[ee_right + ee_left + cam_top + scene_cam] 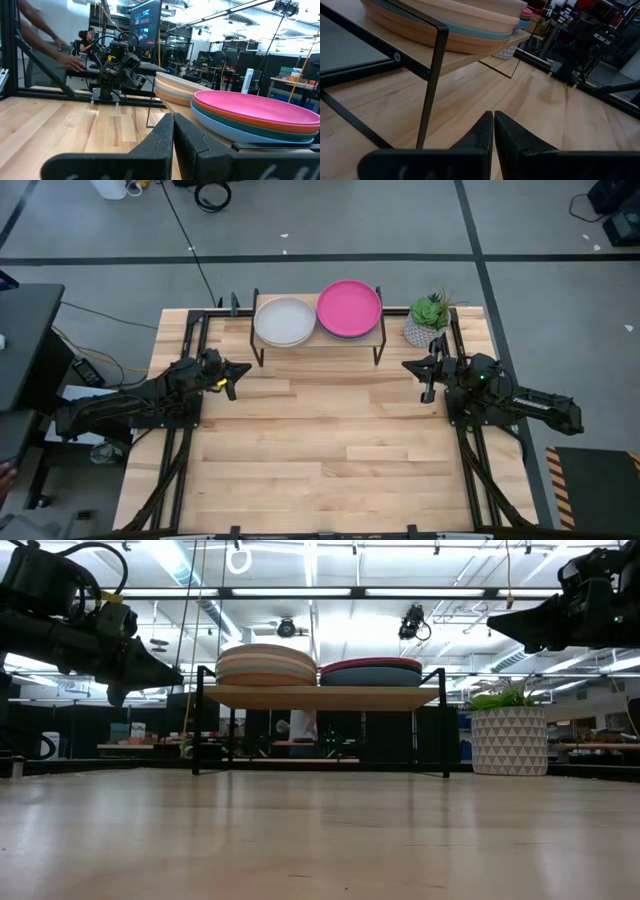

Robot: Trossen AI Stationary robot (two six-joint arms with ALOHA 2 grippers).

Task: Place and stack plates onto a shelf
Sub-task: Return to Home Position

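Two stacks of plates rest on the shelf (318, 340) at the table's far edge. The left stack (285, 321) has a cream plate on top; the low view shows tan and other layers in the left stack (266, 665). The right stack (349, 308) is topped by a magenta plate, with orange, teal and light blue below in the right stack (255, 117). My left gripper (243, 369) hovers shut near the shelf's left legs. My right gripper (410, 366) hovers shut by its right legs. Both hold nothing.
A potted green plant in a white patterned pot (428, 320) stands just right of the shelf. The slatted wooden table (330, 460) stretches toward the near edge. A person's arm (55, 45) shows in the room beyond the table.
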